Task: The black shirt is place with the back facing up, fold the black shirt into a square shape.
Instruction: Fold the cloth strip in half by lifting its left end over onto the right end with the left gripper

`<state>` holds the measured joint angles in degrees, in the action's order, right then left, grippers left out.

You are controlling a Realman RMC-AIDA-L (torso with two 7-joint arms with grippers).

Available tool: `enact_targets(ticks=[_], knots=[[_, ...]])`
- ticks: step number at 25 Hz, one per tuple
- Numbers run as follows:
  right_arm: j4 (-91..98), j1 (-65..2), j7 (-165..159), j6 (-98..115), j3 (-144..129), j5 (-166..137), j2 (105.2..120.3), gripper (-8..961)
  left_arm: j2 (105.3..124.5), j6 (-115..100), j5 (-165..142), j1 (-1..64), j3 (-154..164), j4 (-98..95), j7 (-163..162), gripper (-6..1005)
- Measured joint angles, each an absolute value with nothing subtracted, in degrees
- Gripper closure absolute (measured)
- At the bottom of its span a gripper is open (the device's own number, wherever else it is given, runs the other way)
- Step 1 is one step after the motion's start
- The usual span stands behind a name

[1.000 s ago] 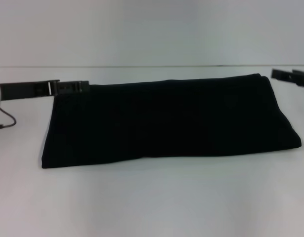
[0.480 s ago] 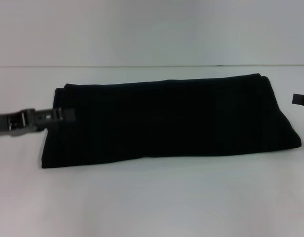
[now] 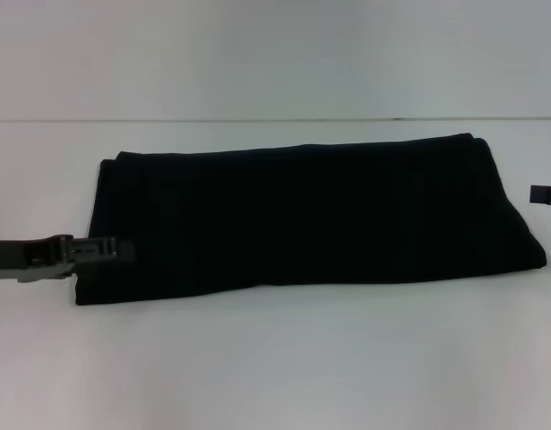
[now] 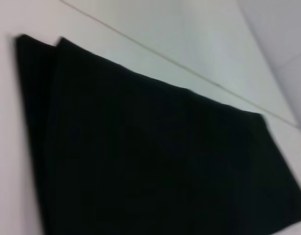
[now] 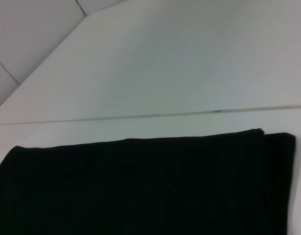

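The black shirt (image 3: 302, 215) lies folded into a long flat band across the white table (image 3: 275, 358), with no lettering showing. My left gripper (image 3: 121, 248) reaches in from the left and sits at the shirt's left edge, close to its near left corner. My right gripper (image 3: 538, 193) shows only as a tip at the right border of the head view, just right of the shirt's right end and apart from it. The shirt also fills the left wrist view (image 4: 150, 161) and the lower part of the right wrist view (image 5: 140, 191).
The white tabletop goes on behind the shirt, past a thin seam. Bare white tabletop lies in front of the shirt and on both sides of it.
My left gripper has moved from the shirt's far left corner along the left edge to near the front corner. My right gripper has drawn back to the right and come nearer. The shirt has not moved.
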<state>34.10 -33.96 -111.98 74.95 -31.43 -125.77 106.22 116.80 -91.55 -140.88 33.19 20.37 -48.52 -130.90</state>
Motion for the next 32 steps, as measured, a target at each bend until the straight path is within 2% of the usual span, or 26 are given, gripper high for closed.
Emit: enact_targets(ticks=[18, 32], knots=[[33.5, -34.6, -112.1, 72.2, -31.3, -125.7, 106.57, 127, 117.64, -79.8, -147.9, 33.3, 25.2, -48.0, -127.9, 49], [33.5, -34.6, -112.6, 72.2, -31.2, -125.5, 106.61, 129, 117.77, -82.2, -147.7, 34.0, 26.9, -48.0, -127.9, 49]])
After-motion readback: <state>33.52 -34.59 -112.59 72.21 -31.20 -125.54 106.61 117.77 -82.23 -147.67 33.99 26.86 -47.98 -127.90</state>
